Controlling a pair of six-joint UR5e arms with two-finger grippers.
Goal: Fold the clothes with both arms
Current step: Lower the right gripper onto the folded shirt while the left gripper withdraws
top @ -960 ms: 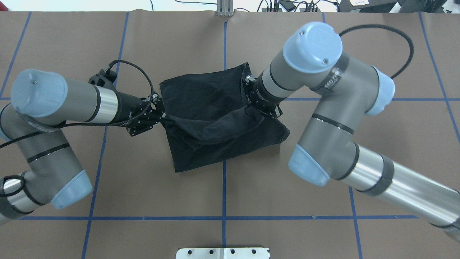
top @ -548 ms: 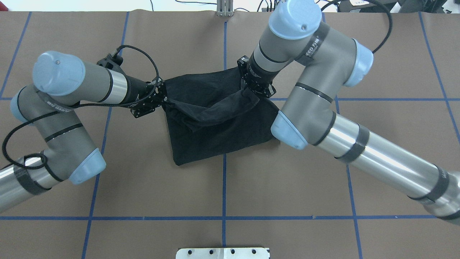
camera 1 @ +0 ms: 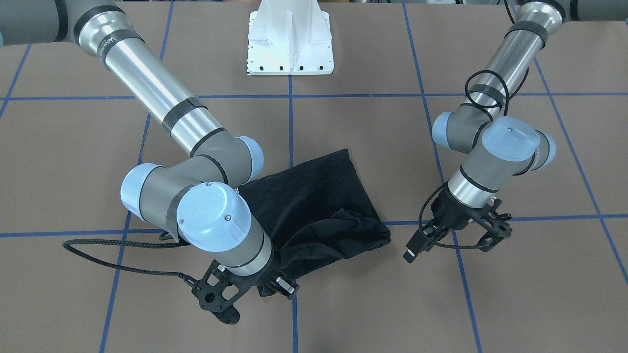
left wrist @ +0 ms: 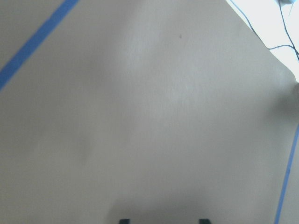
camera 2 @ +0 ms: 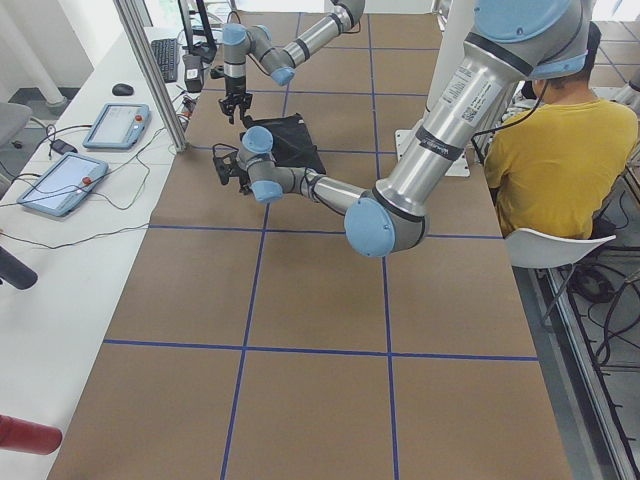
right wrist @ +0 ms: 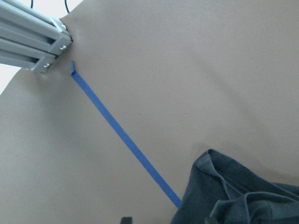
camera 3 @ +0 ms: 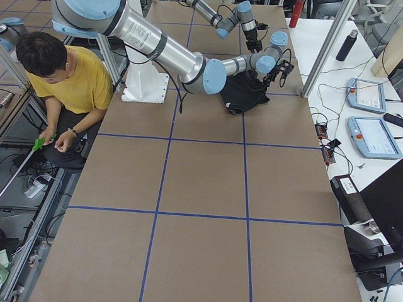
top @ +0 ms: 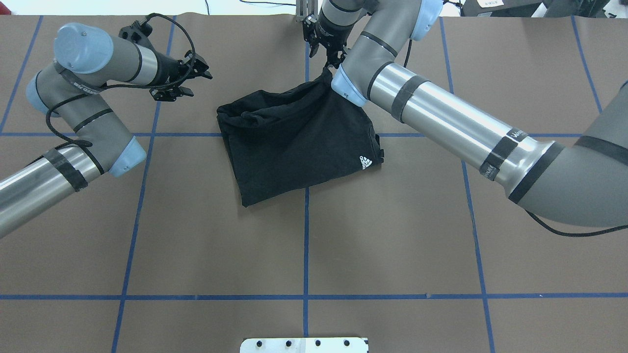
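Because the black T-shirt (top: 294, 147) is limp, light cloth, it will sag and bunch wherever it is unsupported, so a hold has to be a pinch at an edge or corner that catches every layer at once. Nearest the robot, past the white base plate (top: 304, 344), comes a stretch of brown surface (top: 196, 245) crossed by blue tape lines (top: 305, 255). Farther out the shirt lies folded into a rough, skewed rectangle across the centre line, its near corner flat and a small white print (top: 364, 163) showing at its right-hand corner. The far-left edge (top: 245, 117) is rumpled into a loose roll, and I judge it needs smoothing before another fold. Beyond it, the left pincer (top: 197, 81) hangs off to the left, well apart from the cloth, jaws spread and holding nothing; its wrist camera shows only bare surface. Farthest, the right pincer (top: 325, 58) hovers just past the shirt's far corner (top: 325, 76), jaws parted too as far as its wrist view lets me judge, with cloth just beside one finger. Good holds are that far corner and the rumpled left corner, taken together, since the layers can slide over each other if only one is lifted.
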